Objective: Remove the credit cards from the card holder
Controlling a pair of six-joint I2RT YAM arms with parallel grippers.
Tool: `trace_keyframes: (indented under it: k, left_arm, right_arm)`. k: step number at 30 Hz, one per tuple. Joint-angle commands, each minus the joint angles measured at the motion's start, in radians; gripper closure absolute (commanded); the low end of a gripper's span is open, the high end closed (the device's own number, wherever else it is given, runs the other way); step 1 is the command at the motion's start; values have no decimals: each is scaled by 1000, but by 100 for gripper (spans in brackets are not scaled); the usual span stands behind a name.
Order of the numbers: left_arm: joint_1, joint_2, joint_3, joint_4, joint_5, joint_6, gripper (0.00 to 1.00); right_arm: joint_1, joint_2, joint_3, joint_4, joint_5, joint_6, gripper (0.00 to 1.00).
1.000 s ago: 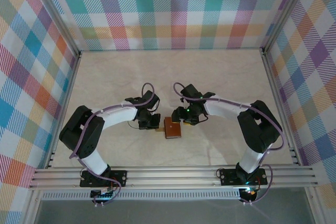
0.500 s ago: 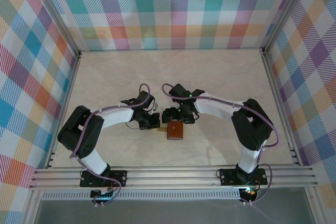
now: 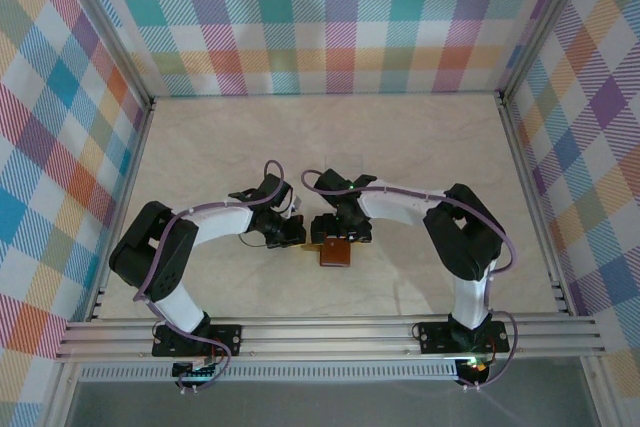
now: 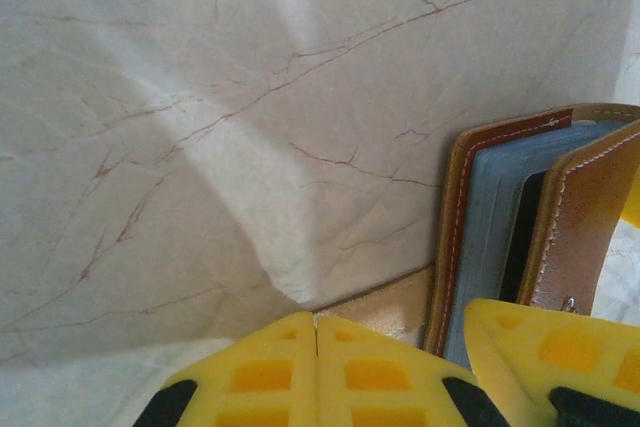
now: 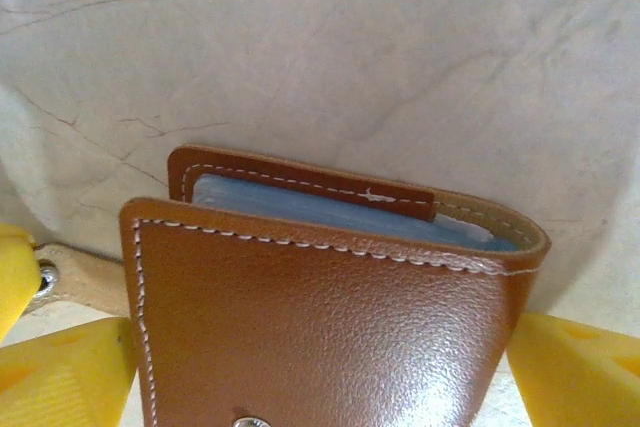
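The card holder (image 3: pixel 334 252), a reddish-brown leather bifold, lies on the marble table between my two grippers. Its cover is slightly lifted, showing grey-blue pockets (image 4: pixel 495 217). The credit cards are hidden inside it. My left gripper (image 3: pixel 292 238) is shut, and the holder's tan strap tab (image 4: pixel 385 302) runs straight into its closed tips (image 4: pixel 316 325). My right gripper (image 3: pixel 336 232) hangs over the card holder (image 5: pixel 330 307) and is open wide. Its yellow fingers (image 5: pixel 65 372) stand on either side of the leather without touching it.
Plaid walls and aluminium rails (image 3: pixel 330 332) enclose the table on all sides. A faint clear plastic rectangle (image 3: pixel 341 162) lies farther back. Bare marble stretches behind and to both sides of the arms.
My right gripper has swung left and down over the card holder and opened wide. The holder has shifted slightly. The left gripper has stayed shut, almost in place.
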Motion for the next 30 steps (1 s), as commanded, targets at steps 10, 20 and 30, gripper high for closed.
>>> trace_keyframes:
  k: [10, 20, 30]
  left_arm:
    - [21, 3, -19, -33, -17, 5, 97]
    - [26, -16, -20, -65, -49, 2, 97]
    - [41, -51, -11, -118, -96, 1, 97]
  right_arm:
    - [6, -53, 25, -81, 71, 6, 10]
    - [7, -127, -6, -106, 92, -2, 14]
    - [-3, -190, -40, -104, 90, -18, 28]
